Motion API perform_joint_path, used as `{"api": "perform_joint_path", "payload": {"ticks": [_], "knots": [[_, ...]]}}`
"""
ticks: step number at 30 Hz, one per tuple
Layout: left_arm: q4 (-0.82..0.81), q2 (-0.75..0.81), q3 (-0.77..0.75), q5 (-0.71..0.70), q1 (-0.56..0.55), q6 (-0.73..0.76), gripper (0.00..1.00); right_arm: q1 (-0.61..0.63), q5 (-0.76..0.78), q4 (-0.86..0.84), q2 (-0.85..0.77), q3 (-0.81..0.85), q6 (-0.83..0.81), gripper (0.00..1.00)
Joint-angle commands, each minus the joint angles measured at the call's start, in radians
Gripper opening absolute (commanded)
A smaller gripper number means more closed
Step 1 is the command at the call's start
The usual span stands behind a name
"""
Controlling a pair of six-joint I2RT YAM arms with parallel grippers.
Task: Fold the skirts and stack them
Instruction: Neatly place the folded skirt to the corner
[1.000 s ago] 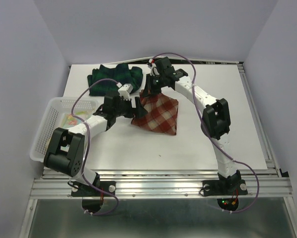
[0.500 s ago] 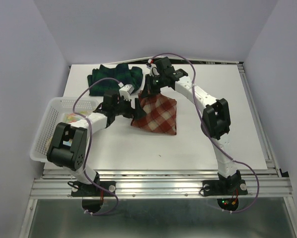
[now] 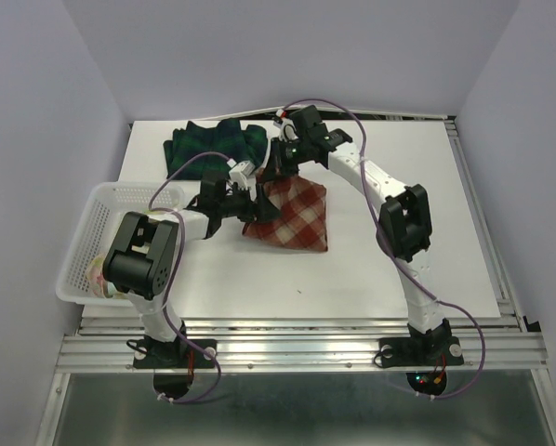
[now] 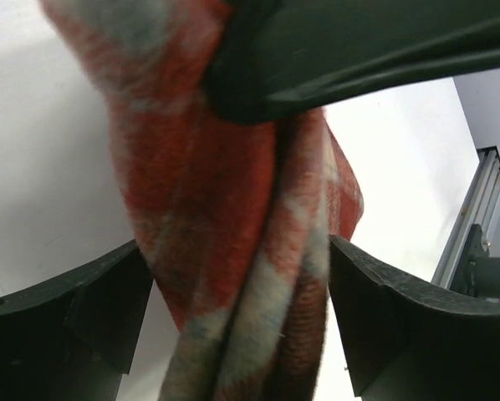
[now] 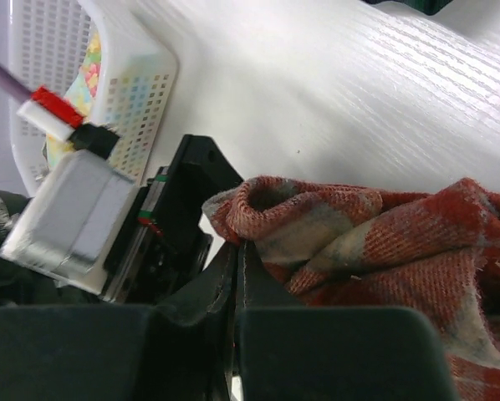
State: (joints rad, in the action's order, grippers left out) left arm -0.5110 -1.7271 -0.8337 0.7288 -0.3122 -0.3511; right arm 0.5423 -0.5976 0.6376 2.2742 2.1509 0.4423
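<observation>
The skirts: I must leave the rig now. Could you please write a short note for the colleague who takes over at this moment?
Right hand: shut on the raised top edge of the red-and-cream plaid skirt; the rest of it lies mid-table.
Left hand: open, with one jaw on each side of a hanging fold of the same skirt.
Green-navy plaid skirt: far left of the table; I cannot tell if it is folded.
Pastel flowered skirt: in the white basket.
Done: nothing is stacked.
Left: fold the red skirt, take out and fold the pastel one, stack all three.
</observation>
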Motion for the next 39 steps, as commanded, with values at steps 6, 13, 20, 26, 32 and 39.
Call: {"api": "perform_joint_path", "payload": {"ticks": [6,13,20,26,32,39], "knots": [[-0.075,-0.046,-0.039,-0.092,0.002,-0.112,0.52,-0.028,-0.009,-0.087,-0.071,0.047,0.021,0.01],[0.161,-0.025,-0.177,-0.316,-0.002,0.027,0.00,-0.100,0.131,-0.067,-0.085,0.047,0.010,0.70],[0.475,-0.141,-0.480,-0.520,-0.036,0.272,0.00,-0.231,0.200,-0.053,-0.180,-0.048,-0.031,1.00],[0.655,-0.276,-0.803,-0.690,-0.079,0.511,0.15,-0.341,0.157,-0.053,-0.269,-0.233,-0.070,1.00],[0.723,-0.362,-1.042,-0.718,-0.080,0.547,0.31,-0.372,0.131,-0.055,-0.329,-0.342,-0.103,1.00],[0.683,-0.345,-1.116,-0.700,-0.059,0.573,0.17,-0.381,0.111,-0.053,-0.341,-0.375,-0.117,1.00]]}}
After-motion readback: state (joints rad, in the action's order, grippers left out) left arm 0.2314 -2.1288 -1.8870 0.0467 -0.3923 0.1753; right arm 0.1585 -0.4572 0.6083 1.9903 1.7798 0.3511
